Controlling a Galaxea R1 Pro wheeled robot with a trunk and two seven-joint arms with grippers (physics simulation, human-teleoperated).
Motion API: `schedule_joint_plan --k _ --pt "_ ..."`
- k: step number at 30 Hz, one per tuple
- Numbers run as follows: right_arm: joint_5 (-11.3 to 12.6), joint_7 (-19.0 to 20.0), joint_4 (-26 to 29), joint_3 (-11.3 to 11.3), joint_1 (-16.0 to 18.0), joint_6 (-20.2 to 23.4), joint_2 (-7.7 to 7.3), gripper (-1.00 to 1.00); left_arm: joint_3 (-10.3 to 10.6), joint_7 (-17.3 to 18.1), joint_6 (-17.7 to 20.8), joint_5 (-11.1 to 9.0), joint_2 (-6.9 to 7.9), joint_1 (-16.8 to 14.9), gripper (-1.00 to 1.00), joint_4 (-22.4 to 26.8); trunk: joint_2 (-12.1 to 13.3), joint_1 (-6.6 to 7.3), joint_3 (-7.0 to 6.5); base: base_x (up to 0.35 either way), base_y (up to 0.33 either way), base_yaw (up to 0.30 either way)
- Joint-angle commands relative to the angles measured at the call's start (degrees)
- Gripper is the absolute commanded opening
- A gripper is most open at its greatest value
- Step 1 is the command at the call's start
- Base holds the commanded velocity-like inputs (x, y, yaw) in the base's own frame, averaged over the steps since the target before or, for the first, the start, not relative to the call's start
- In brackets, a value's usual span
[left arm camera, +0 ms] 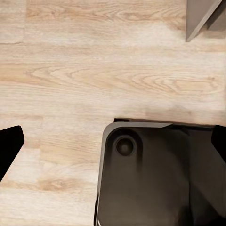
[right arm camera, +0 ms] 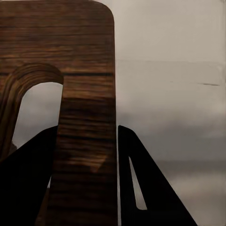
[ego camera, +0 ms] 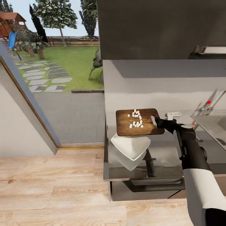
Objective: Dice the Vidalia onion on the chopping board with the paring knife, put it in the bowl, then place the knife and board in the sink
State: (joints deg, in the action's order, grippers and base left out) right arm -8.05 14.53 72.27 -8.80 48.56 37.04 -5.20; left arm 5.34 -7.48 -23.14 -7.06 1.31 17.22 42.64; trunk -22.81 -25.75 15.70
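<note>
The brown wooden chopping board (ego camera: 139, 121) carries several small white cubes of diced onion (ego camera: 135, 119). My right gripper (ego camera: 156, 121) is shut on the board's right edge. In the right wrist view the board's handle bar (right arm camera: 87, 141) sits between the black fingers (right arm camera: 150, 188). The white square bowl (ego camera: 130, 146) stands on the glossy countertop (ego camera: 166, 141), partly under the board's near edge. The sink (ego camera: 216, 125) lies at the far right. A small pale object (ego camera: 172, 115) lies behind the gripper; I cannot tell whether it is the paring knife. My left gripper (left arm camera: 113, 141) hangs open over the floor.
The chrome tap (ego camera: 208, 105) with a red knob rises beside the sink. A dark wall cabinet (ego camera: 160, 28) hangs above the counter. Left of the counter a glass door opens onto a garden. The robot's dark base (left arm camera: 150, 179) and light wood floor (left arm camera: 70, 70) lie under the left gripper.
</note>
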Motion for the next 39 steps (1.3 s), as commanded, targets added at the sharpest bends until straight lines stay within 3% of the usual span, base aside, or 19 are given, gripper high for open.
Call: schedule_joint_plan --k 1,7,22,28,36,39 --pt "-0.57 0.51 -0.03 -0.07 0.05 0.23 0.09 -1.0 0.46 -0.44 -0.14 -0.59 0.11 0.0 1.0 0.08 -0.11 -0.04 0.08 0.002 0.002 0.0" --pt "-0.57 0.58 -1.38 -0.07 0.05 -0.03 1.08 -1.0 0.48 -0.44 -0.15 -0.59 0.11 0.0 1.0 0.08 -0.11 -0.04 0.05 0.0 0.0 0.0" --pt "-0.48 1.09 -2.72 -0.07 0.05 -0.73 1.41 -1.0 0.47 -0.44 -0.14 -0.59 0.1 0.0 1.0 0.08 -0.11 -0.04 0.05 0.0 0.0 0.0" --pt "-0.48 1.12 -5.66 -0.07 0.05 -8.09 1.34 -1.0 0.46 -0.44 -0.14 -0.59 0.09 0.0 1.0 -0.01 -0.11 -0.04 0.05 0.0 0.0 0.0" --pt "-0.4 1.41 -7.13 -0.07 0.05 -9.81 1.33 -1.0 0.46 -0.44 -0.09 -0.59 0.09 0.0 1.0 -0.03 -0.11 -0.04 0.05 0.0 0.0 0.0" --pt "-0.39 1.81 -8.36 -0.07 0.05 -13.24 1.33 -1.0 0.46 -0.44 -0.08 -0.59 0.09 0.0 1.0 -0.08 -0.11 -0.04 0.05 0.0 0.0 0.0"
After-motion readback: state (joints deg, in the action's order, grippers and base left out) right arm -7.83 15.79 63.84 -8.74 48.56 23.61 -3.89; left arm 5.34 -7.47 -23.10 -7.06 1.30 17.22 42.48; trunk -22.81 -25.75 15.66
